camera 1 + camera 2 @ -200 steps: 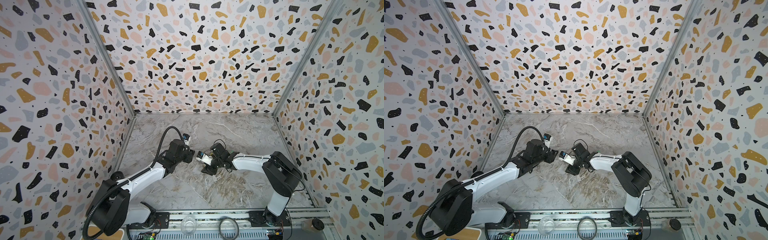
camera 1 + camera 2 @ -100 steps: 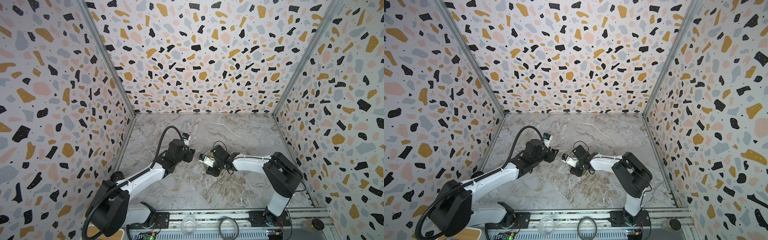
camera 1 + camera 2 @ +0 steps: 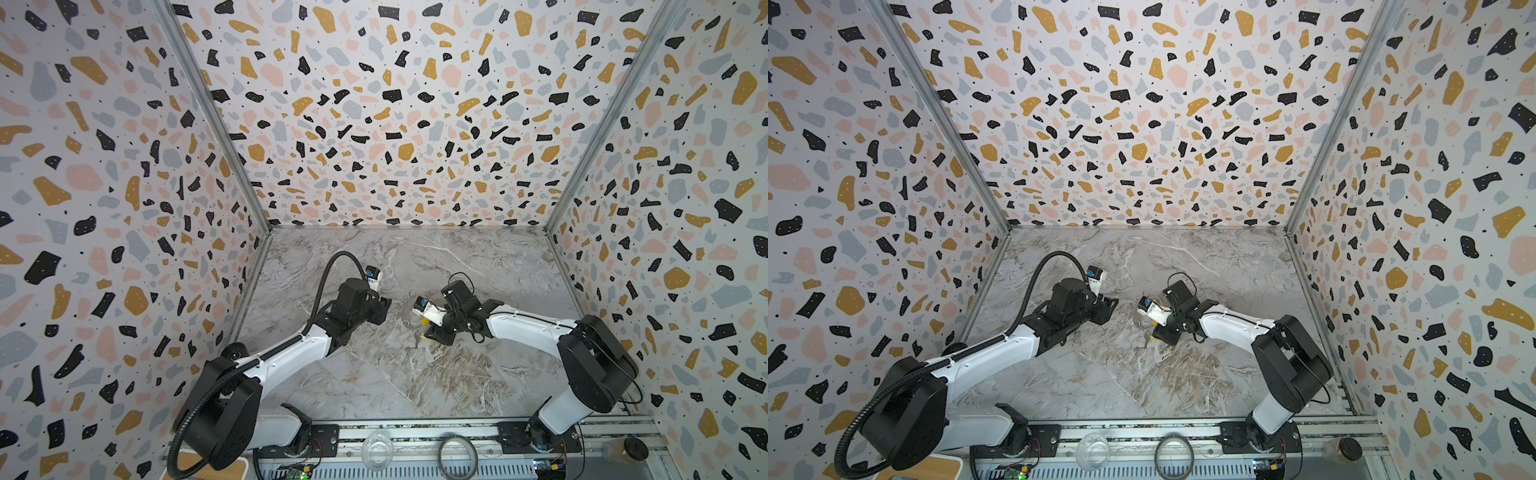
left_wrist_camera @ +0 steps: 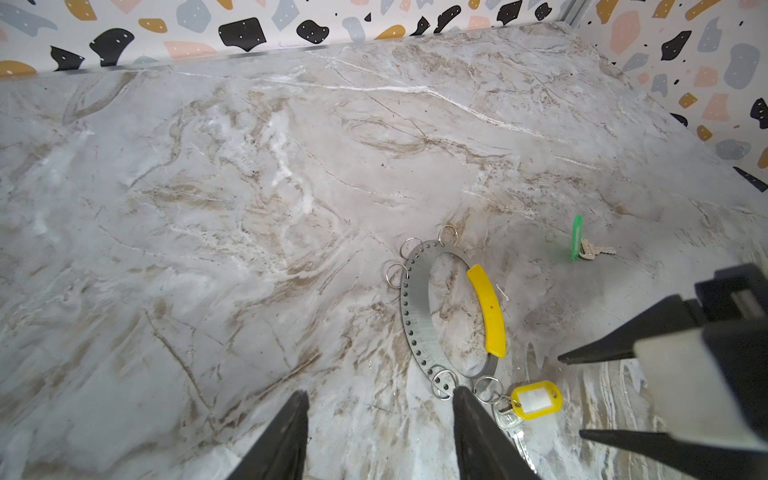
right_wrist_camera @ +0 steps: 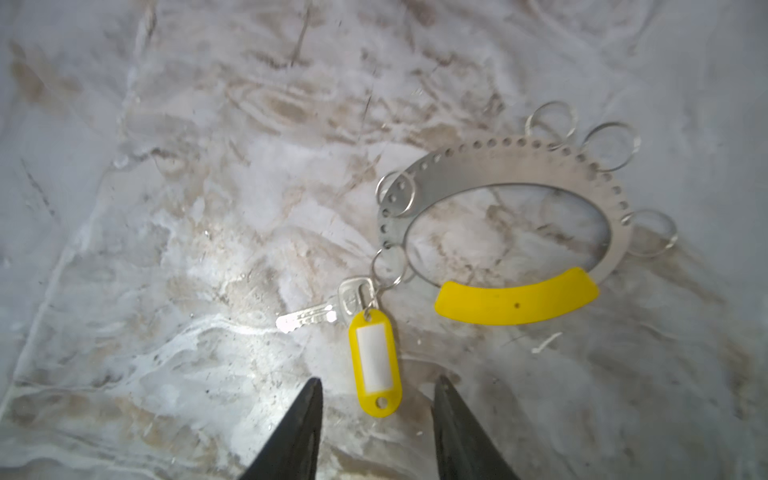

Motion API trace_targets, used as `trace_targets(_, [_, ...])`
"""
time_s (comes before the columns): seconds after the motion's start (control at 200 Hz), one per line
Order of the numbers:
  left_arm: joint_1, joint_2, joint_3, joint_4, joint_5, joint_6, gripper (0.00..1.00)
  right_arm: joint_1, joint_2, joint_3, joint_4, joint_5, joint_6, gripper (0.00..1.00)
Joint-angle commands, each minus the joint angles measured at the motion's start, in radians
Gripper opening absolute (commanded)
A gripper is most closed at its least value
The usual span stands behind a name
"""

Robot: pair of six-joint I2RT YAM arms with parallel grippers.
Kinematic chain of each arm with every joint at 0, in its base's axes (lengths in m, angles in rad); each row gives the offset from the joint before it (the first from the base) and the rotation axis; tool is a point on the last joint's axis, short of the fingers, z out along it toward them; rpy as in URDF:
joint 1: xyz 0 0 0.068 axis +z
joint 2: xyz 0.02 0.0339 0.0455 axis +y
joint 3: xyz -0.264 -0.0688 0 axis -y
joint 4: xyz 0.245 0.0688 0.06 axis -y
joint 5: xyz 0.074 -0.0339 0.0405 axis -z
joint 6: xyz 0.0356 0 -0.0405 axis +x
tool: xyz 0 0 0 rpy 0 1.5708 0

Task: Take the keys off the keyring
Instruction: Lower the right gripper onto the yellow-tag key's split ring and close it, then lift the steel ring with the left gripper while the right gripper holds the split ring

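Keyring [image 4: 409, 307] flat on table [image 5: 166, 208], yellow-tagged key [image 3: 415, 340] ringed on at its 6 o'clock in a top view, green-tagged key [image 4: 594, 250] lying detached nearby, right fingers [image 5: 299, 428] parted astride yellow tag [image 5: 374, 361], no grip, left fingers [image 4: 282, 440] parted, empty.

Silver, yellow and green on grey marble, ringed by speckled walls.

The keyring [image 5: 511, 166] is flat silvery metal dotted with a row of small dark holes. Its sleeve [image 5: 517, 301] is plain bright yellow with one dark dot, and the split rings [image 5: 611, 145] are thin and silvery. The yellow-tag key [image 5: 309, 318] is shiny silver; its yellow tag [image 5: 374, 361] frames a white label. The green-tag key [image 4: 594, 250] is silver, with a translucent green tag [image 4: 576, 237]. The surface [image 4: 249, 187] is grey-white marble, veined brown and white. The walls [image 3: 374, 104] are pale terrazzo with black, ochre, pink and grey-blue chips. The left arm [image 3: 291, 353] and right arm [image 3: 528, 328] are white with black joints.
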Motion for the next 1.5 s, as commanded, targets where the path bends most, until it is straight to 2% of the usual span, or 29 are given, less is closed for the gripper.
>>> trace_targets(0.0, [0.007,0.015,0.002,0.044,0.064,0.038,0.54,-0.018,0.022,0.051,0.043,-0.106,0.091,0.41])
trace_targets(0.12, [0.006,0.03,0.032,0.004,0.107,0.114,0.52,-0.032,0.096,0.103,0.02,-0.116,0.157,0.35])
trace_targets(0.35, [0.006,0.034,0.074,-0.052,0.095,0.198,0.51,-0.032,0.192,0.153,0.001,-0.152,0.234,0.29])
trace_targets(0.746, [0.006,0.042,0.075,-0.053,0.1,0.198,0.5,-0.023,0.255,0.189,-0.009,-0.188,0.248,0.19])
trace_targets(1.251, [0.006,0.049,0.073,-0.038,0.101,0.183,0.5,-0.017,0.286,0.221,-0.047,-0.163,0.264,0.21])
trace_targets(1.492, [0.006,0.045,0.073,-0.041,0.1,0.187,0.5,-0.011,0.294,0.232,-0.059,-0.17,0.262,0.14])
